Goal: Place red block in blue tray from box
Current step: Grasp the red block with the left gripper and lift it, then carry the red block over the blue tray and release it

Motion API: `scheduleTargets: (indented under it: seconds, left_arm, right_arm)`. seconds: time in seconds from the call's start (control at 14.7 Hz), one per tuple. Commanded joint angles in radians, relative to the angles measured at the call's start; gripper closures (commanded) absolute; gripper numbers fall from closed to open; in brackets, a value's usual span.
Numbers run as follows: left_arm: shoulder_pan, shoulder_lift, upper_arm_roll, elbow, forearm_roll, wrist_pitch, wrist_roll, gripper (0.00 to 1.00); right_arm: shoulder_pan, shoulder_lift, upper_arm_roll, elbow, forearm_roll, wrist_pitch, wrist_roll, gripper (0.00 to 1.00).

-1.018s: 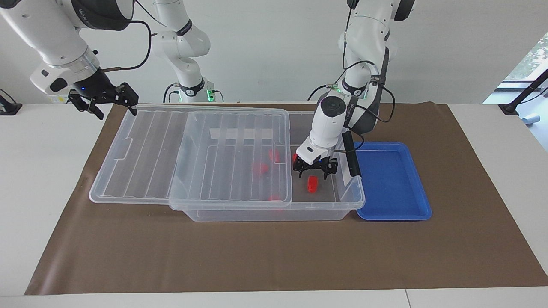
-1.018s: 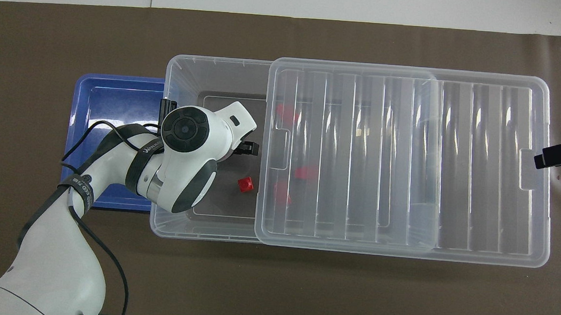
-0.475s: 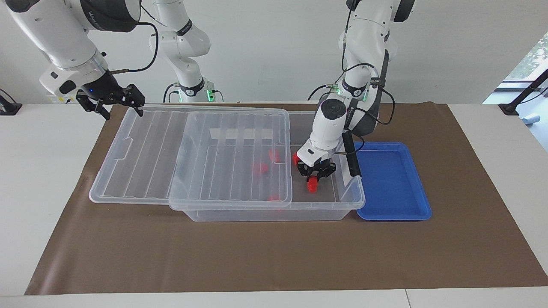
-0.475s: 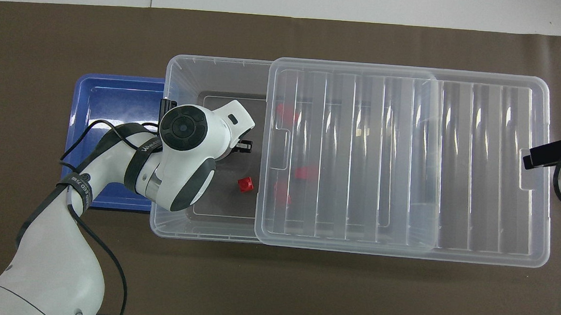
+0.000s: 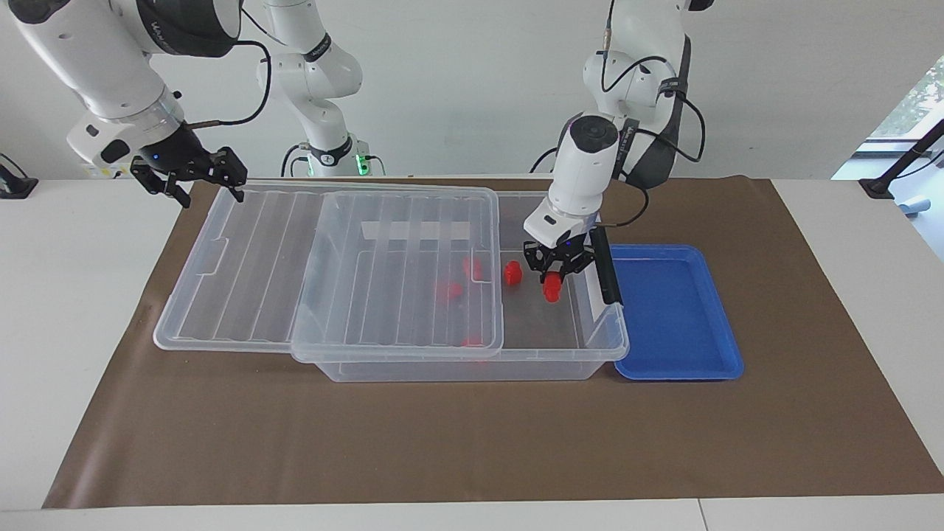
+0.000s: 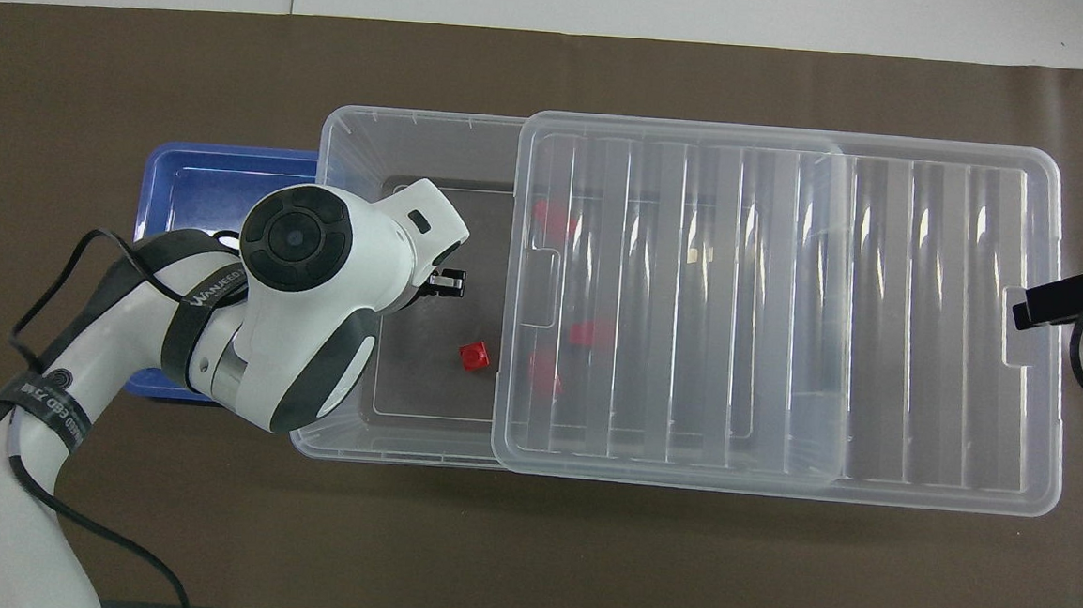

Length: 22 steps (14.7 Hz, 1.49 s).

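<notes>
Wall: plain white, at 12 o'clock.
Table: white, under a brown mat.
Window: daylight and foliage, at 2 o'clock.

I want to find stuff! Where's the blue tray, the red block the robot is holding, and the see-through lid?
blue tray (image 5: 675, 317), facing view, bare floor.
red block (image 5: 551, 287), facing view, part below the left gripper.
lid (image 6: 880, 306), overhead view, ribbed top.
</notes>
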Motion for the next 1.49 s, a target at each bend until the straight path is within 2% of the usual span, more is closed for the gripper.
scheduleTargets:
  seconds: [0.0,0.07,0.2,0.34,0.54,0.68,0.75,0.88,1.15,1.43]
  left_arm:
    - [0.003,-0.085,0.008,-0.005,0.011,-0.087,-0.006,1.00]
    - [0.021,-0.113,0.008,-0.007,0.011,-0.121,0.001,1.00]
    - [0.072,-0.166,0.008,-0.017,0.011,-0.182,0.018,1.00]
    - [0.120,-0.188,0.008,-0.019,0.011,-0.233,0.040,1.00]
    - [0.199,-0.210,0.008,-0.042,0.011,-0.249,0.127,1.00]
    - [0.257,-0.225,0.007,-0.079,0.011,-0.226,0.203,1.00]
    - [0.290,-0.236,0.008,-0.115,0.011,-0.185,0.255,1.00]
    - [0.350,-0.253,0.007,-0.197,0.011,-0.068,0.337,1.00]
    - [0.414,-0.208,0.008,-0.338,0.011,0.163,0.454,1.00]
    - [0.417,-0.081,0.007,-0.347,0.011,0.342,0.458,1.00]
  right_arm:
    - [-0.025,-0.031,0.005,-0.044,-0.012,0.037,-0.061,0.93]
    - [-0.034,-0.031,0.005,-0.047,-0.012,0.038,-0.061,1.00]
    - [-0.055,-0.041,0.003,-0.079,-0.013,0.093,-0.092,1.00]
    - [-0.115,-0.055,0.003,-0.142,-0.015,0.191,-0.183,1.00]
    - [-0.146,-0.072,0.003,-0.209,-0.015,0.271,-0.215,1.00]
    - [-0.161,-0.043,0.003,-0.232,-0.015,0.316,-0.210,1.00]
    - [-0.172,-0.022,0.003,-0.260,-0.015,0.365,-0.218,1.00]
    - [-0.193,-0.009,0.003,-0.275,-0.015,0.383,-0.222,1.00]
    - [-0.193,0.014,0.003,-0.317,-0.013,0.439,-0.212,1.00]
    - [-0.190,0.020,0.005,-0.343,-0.013,0.474,-0.210,1.00]
